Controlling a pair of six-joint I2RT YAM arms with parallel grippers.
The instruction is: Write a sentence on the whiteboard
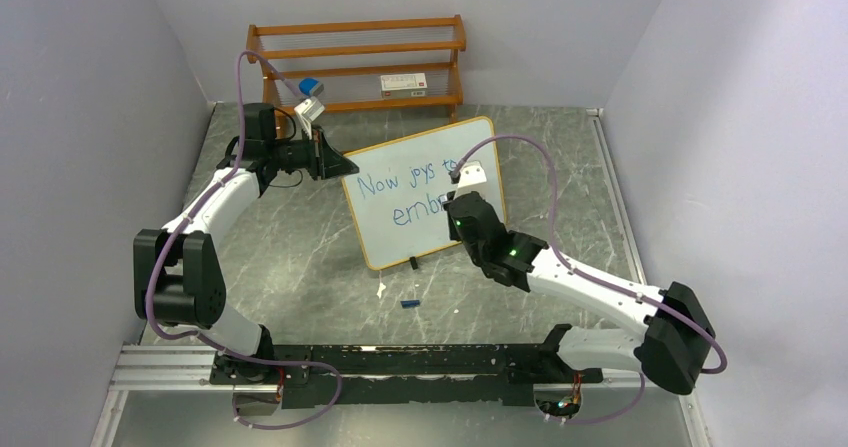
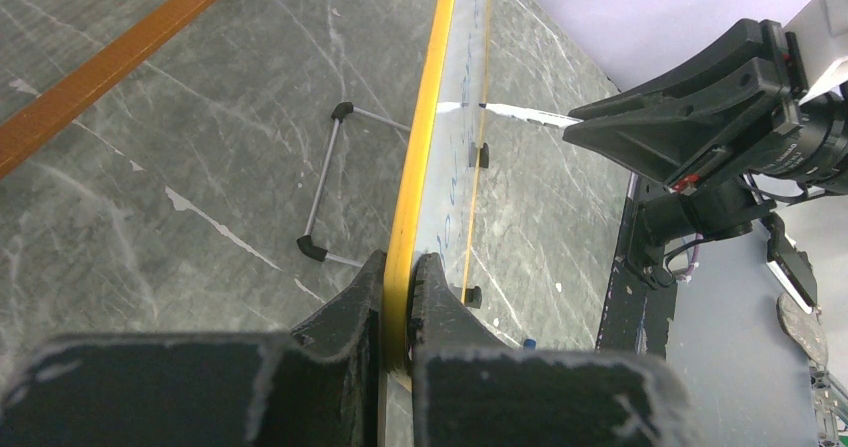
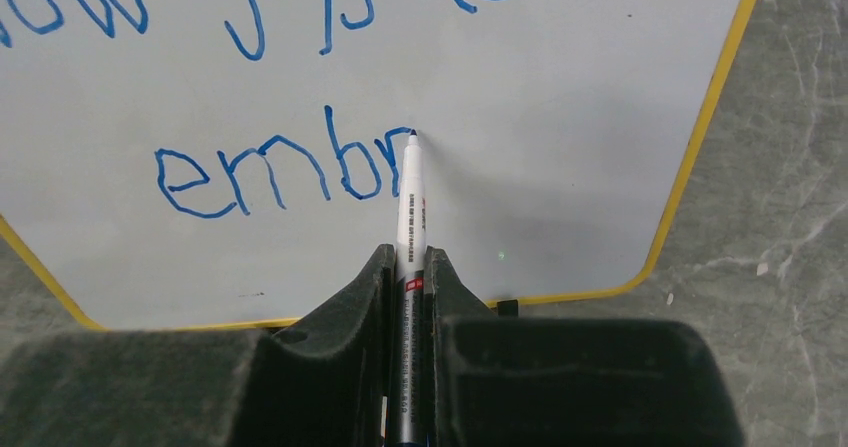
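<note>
Plainly legible in the right wrist view, the sentence (image 3: 270, 167) ran in blue marker across two rows: the upper row showed "ow joys to" and the lower row "embr". From above, the upper row began "Now joys", and the right arm hid the ends of both rows. The whiteboard (image 1: 385, 239) stood propped at a tilt near the middle of the grey table (image 1: 300, 267), in front of the wooden shelf rack (image 1: 360, 62).

The right gripper (image 3: 410, 267) was closed on a white marker (image 3: 411, 207), whose tip touched the board at the end of the "r". Small print and a red mark ran along the barrel, too fine to read. The left gripper (image 2: 400, 282) was clamped onto the board's yellow frame at its edge.

On the rack lay a white card (image 1: 404, 83) with rows of print too small to read. A small blue cap (image 1: 409, 304) lay on the table just in front of the board.
</note>
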